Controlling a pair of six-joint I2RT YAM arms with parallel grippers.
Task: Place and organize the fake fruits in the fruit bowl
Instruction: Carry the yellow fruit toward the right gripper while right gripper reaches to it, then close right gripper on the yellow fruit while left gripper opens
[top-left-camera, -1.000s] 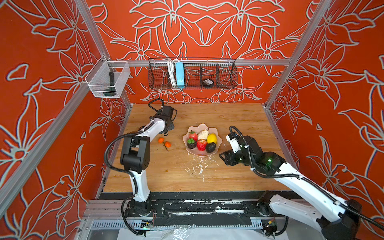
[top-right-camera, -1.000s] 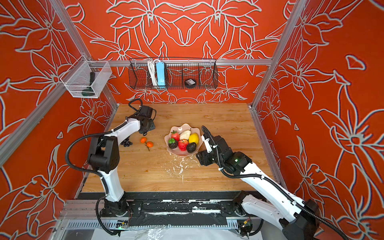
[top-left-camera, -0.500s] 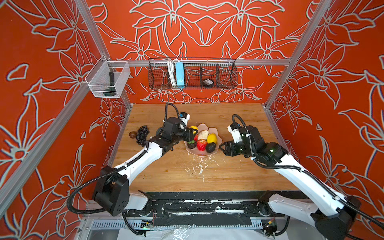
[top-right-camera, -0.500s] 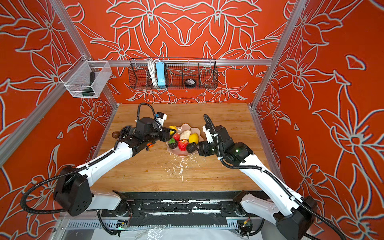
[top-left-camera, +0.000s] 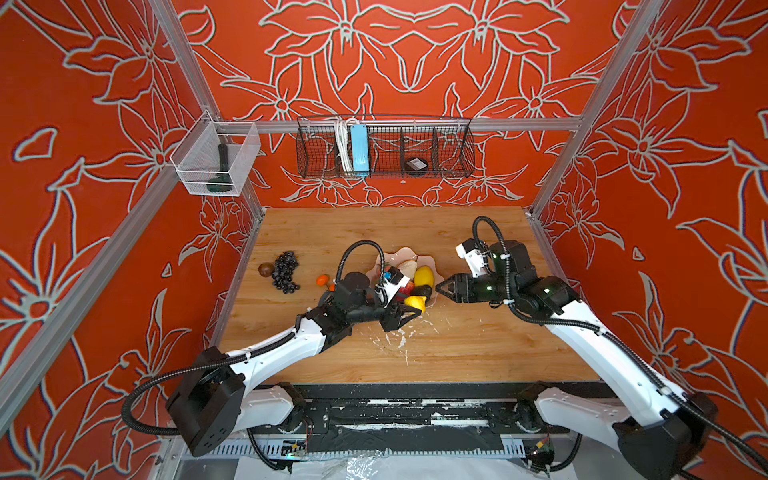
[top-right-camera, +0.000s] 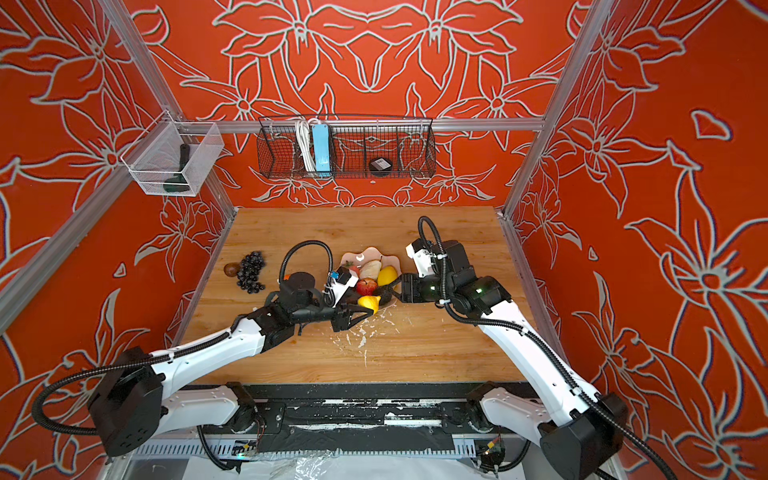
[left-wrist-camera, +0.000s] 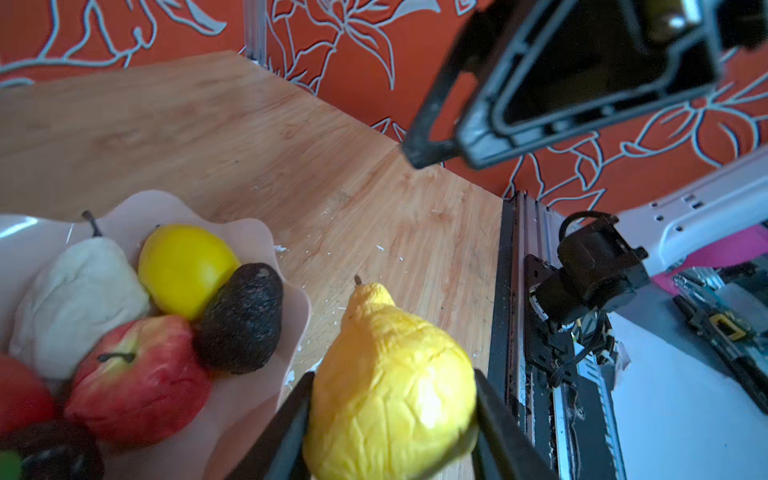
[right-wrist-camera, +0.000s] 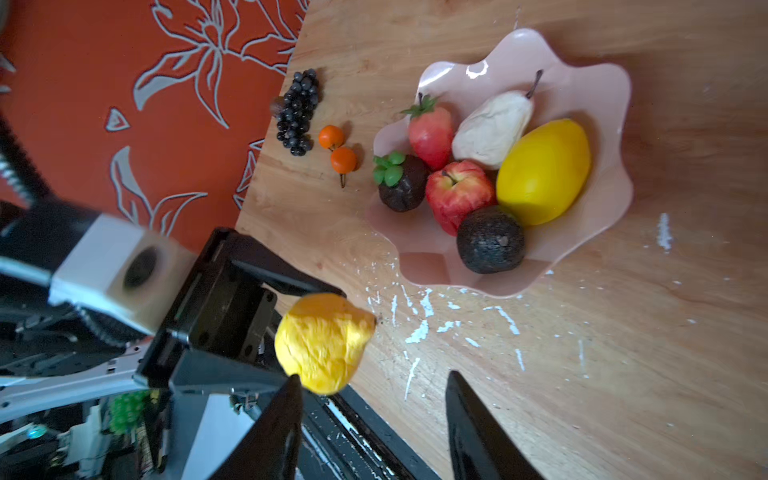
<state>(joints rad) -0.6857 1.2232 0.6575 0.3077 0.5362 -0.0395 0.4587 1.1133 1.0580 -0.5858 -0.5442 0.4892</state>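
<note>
The pale pink scalloped fruit bowl (top-left-camera: 409, 251) (top-right-camera: 374, 252) (right-wrist-camera: 615, 83) sits mid-table. It holds a lemon (top-left-camera: 424, 276), a pale pear (right-wrist-camera: 490, 124), an apple (right-wrist-camera: 457, 195), an avocado (right-wrist-camera: 490, 241), a strawberry (right-wrist-camera: 430, 133) and a dark green-topped fruit (right-wrist-camera: 401, 183). My left gripper (top-left-camera: 409, 309) (left-wrist-camera: 390, 415) is shut on a wrinkled yellow pear (top-left-camera: 415, 302) (left-wrist-camera: 386, 374) by the bowl's front rim. My right gripper (top-left-camera: 441, 286) (right-wrist-camera: 374, 374) is open and empty beside the bowl's right rim. Black grapes (top-left-camera: 284, 270), a brown fruit (top-left-camera: 264, 269) and small oranges (top-left-camera: 322, 280) lie on the table to the left.
A black wire basket (top-left-camera: 384, 151) hangs on the back wall and a clear mesh box (top-left-camera: 216, 164) on the left rail. White flecks (top-left-camera: 395, 336) mark the wood in front of the bowl. Orange walls close in the table's left, right and back.
My left arm swung from the table's back left to the bowl's front rim, carrying the yellow pear. My right gripper's jaws narrowed and it moved slightly back along the bowl's right side.
</note>
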